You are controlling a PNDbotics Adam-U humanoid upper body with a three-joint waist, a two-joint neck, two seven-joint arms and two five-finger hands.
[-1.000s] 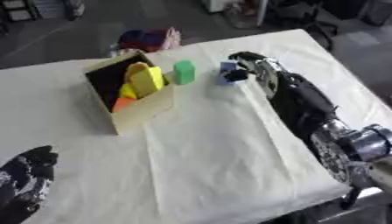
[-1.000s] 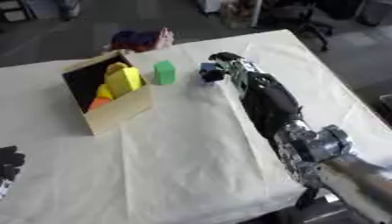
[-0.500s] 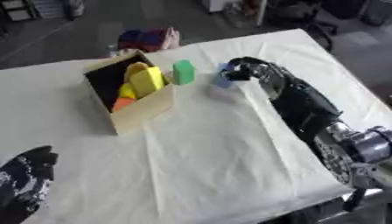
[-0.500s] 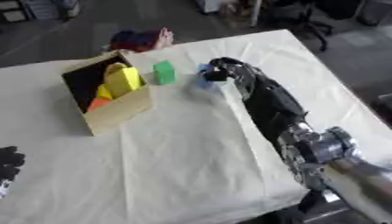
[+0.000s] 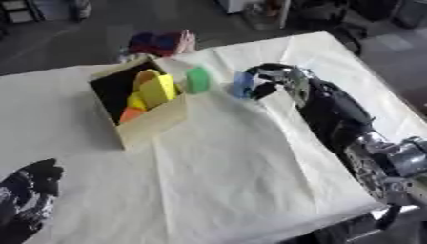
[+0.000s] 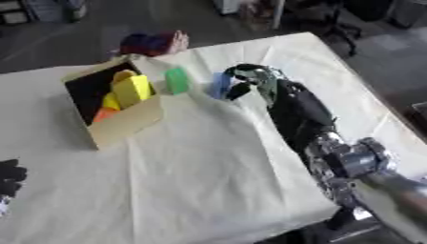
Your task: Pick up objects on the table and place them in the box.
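White-clothed table [image 5: 233, 181]. Cardboard box [image 5: 148, 125] far left, tilted open, with yellow pieces [image 5: 155, 90] and an orange piece [image 5: 130, 114] inside. Right hand [image 5: 279, 80] far centre, fingers curled round blue block [image 5: 242, 85]. Green block [image 5: 198, 79] between box and blue block. Left hand [image 5: 29, 195] near-left corner, fingers relaxed, empty.

No legible text or markings anywhere.

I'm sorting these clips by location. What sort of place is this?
Probably a lab or workshop: a table draped in a cream cloth, a dark bare floor beyond it, and what looks like an office chair at the far edge.
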